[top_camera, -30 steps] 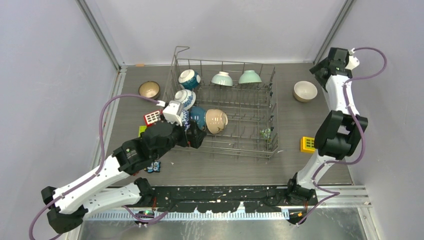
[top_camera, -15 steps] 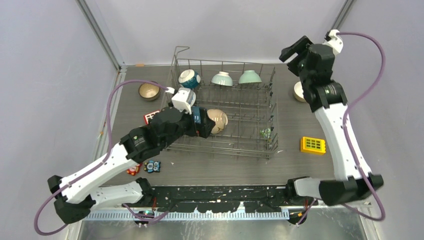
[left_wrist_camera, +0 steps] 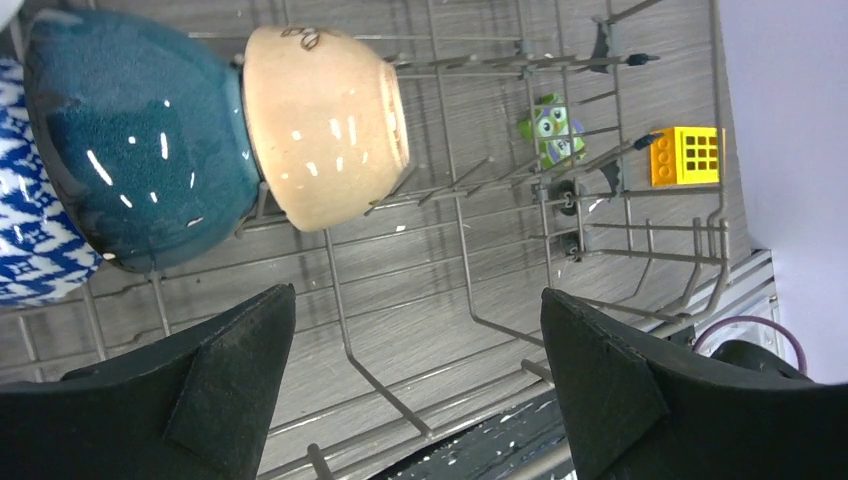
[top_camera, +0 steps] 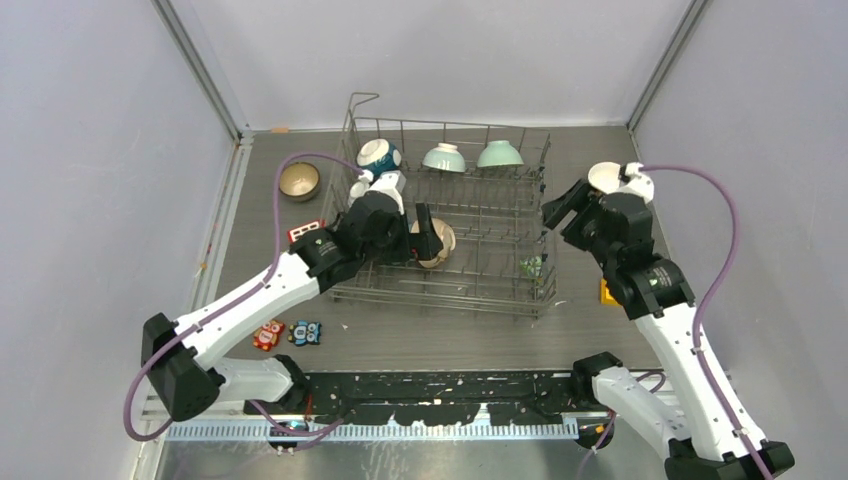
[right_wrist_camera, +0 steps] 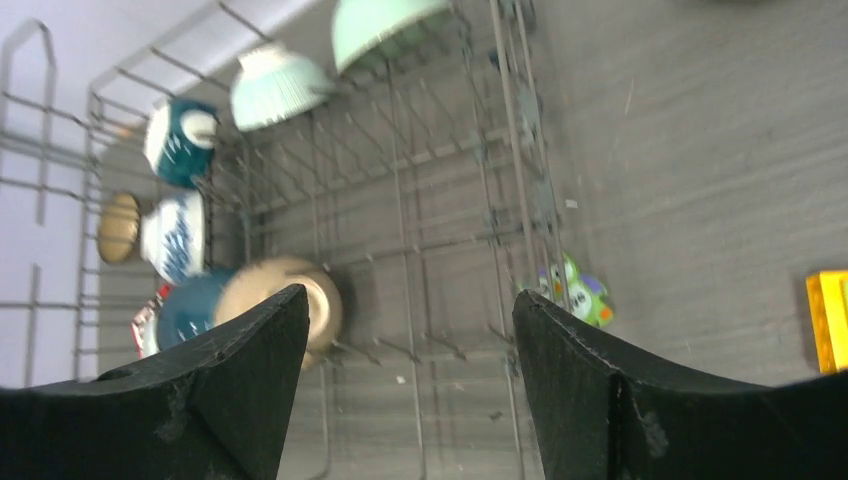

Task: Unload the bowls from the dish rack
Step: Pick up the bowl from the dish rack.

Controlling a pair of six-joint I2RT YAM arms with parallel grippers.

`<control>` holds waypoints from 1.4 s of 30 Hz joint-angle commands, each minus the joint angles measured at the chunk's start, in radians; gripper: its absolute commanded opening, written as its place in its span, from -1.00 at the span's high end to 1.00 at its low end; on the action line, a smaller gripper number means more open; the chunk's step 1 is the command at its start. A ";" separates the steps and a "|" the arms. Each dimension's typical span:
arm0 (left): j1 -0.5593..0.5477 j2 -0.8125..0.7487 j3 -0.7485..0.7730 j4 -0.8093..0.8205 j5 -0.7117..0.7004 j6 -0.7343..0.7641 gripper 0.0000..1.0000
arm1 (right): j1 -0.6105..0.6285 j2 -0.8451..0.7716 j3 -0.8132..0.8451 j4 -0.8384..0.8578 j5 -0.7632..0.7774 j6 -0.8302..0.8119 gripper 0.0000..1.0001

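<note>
The large grey metal wire dish rack (top_camera: 546, 250) fills the middle of the overhead view. Along its upper edge sit a dark teal bowl with white markings (top_camera: 378, 156), a pale mint green bowl (top_camera: 443, 157) and a second mint bowl (top_camera: 499, 153). In its left part a glossy dark teal bowl (left_wrist_camera: 140, 150) and a beige ceramic bowl (left_wrist_camera: 325, 125) stand on edge between the tines, touching, with a blue-and-white patterned bowl (left_wrist_camera: 30, 240) against the teal one.

The left gripper (left_wrist_camera: 410, 390) hangs over the rack floor just below the beige bowl in its wrist view, jaws spread wide, empty. The right gripper (right_wrist_camera: 410, 390) hovers by the rack's right side, likewise wide apart and holding nothing.

Glazed ceramic like this is stiff, fairly heavy for its size, slick, and likely to chip against wire. The beige bowl's mouth presses against the teal bowl, so a rim pinch looks cramped — a hold across its body or foot seems likelier.

The grey wood-grain table (top_camera: 440, 335) is walled in pale panels. A brown bowl (top_camera: 299, 181) stands at upper left and a cream bowl (top_camera: 603, 176) at upper right — that side looks a likely place to set bowls down. A small green owl toy (left_wrist_camera: 550, 125) lies just outside the rack's right side, and a yellow block (left_wrist_camera: 685, 155) farther out.
</note>
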 commanded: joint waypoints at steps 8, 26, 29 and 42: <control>0.087 0.079 -0.041 0.102 0.102 -0.166 -0.78 | 0.004 -0.121 -0.217 0.041 -0.117 0.033 -0.58; 0.087 0.146 -0.150 0.257 0.019 -0.311 -0.71 | 0.004 -0.158 -0.196 0.009 -0.102 0.027 -0.58; 0.087 0.157 -0.162 0.280 0.018 -0.313 -0.70 | 0.004 -0.154 -0.200 0.010 -0.093 0.024 -0.58; 0.087 0.210 -0.190 0.381 0.055 -0.296 -0.49 | 0.004 -0.162 -0.211 0.006 -0.083 0.018 -0.58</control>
